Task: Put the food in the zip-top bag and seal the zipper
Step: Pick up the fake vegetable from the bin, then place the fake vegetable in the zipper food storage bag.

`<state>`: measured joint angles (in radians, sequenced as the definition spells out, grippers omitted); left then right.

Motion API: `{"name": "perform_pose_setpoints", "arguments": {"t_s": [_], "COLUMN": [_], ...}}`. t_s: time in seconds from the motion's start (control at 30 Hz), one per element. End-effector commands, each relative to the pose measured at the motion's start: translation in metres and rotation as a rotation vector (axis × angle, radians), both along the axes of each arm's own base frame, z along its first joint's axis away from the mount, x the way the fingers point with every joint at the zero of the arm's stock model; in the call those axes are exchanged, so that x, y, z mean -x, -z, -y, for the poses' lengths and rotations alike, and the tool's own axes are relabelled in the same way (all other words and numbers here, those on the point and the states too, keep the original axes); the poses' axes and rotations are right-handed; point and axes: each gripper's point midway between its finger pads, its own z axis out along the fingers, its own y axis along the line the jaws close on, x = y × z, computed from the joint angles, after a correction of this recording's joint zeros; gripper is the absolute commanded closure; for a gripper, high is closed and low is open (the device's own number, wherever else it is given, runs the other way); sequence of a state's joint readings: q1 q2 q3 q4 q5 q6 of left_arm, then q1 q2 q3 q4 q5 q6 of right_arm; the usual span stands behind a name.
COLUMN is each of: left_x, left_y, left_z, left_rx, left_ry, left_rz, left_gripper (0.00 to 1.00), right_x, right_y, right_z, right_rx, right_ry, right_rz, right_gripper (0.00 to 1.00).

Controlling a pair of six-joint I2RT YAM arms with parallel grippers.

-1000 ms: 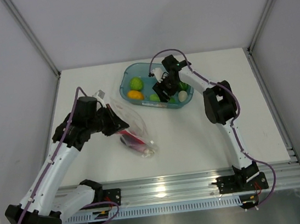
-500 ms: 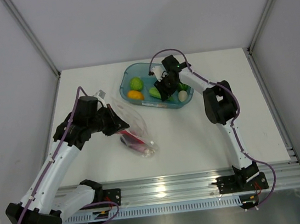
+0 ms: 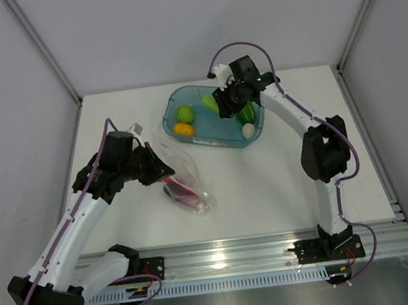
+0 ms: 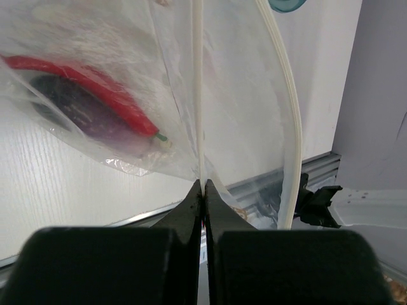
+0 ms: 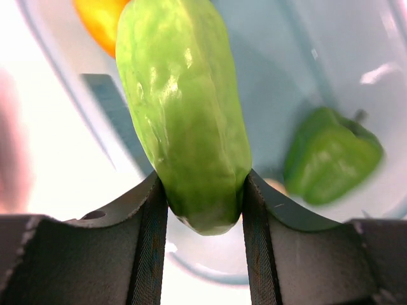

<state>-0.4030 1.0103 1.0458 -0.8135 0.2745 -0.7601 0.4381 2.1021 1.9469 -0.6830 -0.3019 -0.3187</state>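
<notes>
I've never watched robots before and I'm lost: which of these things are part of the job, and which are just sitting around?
Part of the job: zip-top bag, red chili and eggplant inside it, light green vegetable in the right gripper, green pepper, yellow-orange piece, white egg.
Just there: teal tray, metal rail.

Left gripper [image 4: 202, 185]: was pinched shut, arm [image 3: 77, 214] bent.
Right gripper [image 5: 203, 190]: was clamped half-open, arm [image 3: 288, 107] extended far forward.
</notes>
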Motion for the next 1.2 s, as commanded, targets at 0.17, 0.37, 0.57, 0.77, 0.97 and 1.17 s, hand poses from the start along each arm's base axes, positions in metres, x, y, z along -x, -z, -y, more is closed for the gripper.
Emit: {"name": "perform_pose_setpoints", "arguments": {"t_s": [0.17, 0.37, 0.57, 0.77, 0.97, 1.17], "left_x": [-0.008, -0.010, -0.013, -0.013, -0.010, -0.009], "left_y": [-0.015, -0.018, -0.022, -0.026, -0.028, -0.028], "left_z": [0.001, 0.004, 0.005, 0.008, 0.009, 0.008], "left_rx": [0.012, 0.030, 0.038, 0.066, 0.079, 0.075], "left_ry": [-0.025, -0.029, -0.032, -0.028, -0.021, -0.022], "left_rz": [0.034, 0.038, 0.049, 0.052, 0.055, 0.056], "left_gripper": [0.99, 0.99, 0.99, 0.99, 0.99, 0.99], "right_x": [0.085, 0.159, 0.220, 0.251, 0.254, 0.249], "right_y": [-0.115, -0.166, -0.202, -0.189, -0.159, -0.126], "right_z": [-0.015, -0.053, -0.085, -0.123, -0.147, -0.152], "right_rx": [-0.164, -0.372, -0.633, -0.688, -0.608, -0.526], "right_ry": [0.193, 0.231, 0.179, 0.140, 0.146, 0.175], "right_rz": [0.098, 0.055, -0.099, -0.184, -0.183, -0.190], "right_gripper": [1.00, 1.00, 1.00, 1.00, 1.00, 1.00]}}
